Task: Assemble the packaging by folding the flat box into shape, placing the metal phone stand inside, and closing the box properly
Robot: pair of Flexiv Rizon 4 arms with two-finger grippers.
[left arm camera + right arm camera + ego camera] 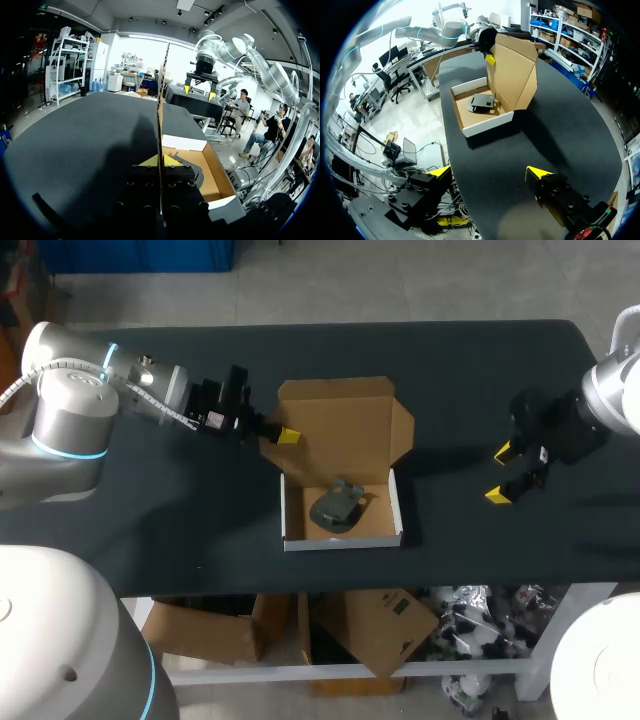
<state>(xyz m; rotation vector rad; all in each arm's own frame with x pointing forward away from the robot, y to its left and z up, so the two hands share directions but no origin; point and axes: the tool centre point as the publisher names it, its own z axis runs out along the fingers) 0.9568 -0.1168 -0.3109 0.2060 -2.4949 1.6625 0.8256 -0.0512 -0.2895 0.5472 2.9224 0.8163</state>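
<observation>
**Left claw pinches the raised lid; stand lies in the box**

An open brown cardboard box with white outer walls sits mid-table on the black table top. The dark grey metal phone stand lies flat inside it, towards the near wall. The brown cardboard lid rises from the box's far side, its side flaps spread.

The left gripper is at the lid's left edge. Its yellow tips are drawn close, one on each face of the cardboard, pinching it.

The right gripper hangs well apart from the box, to its right. Its fingers are spread wide and hold nothing.
</observation>
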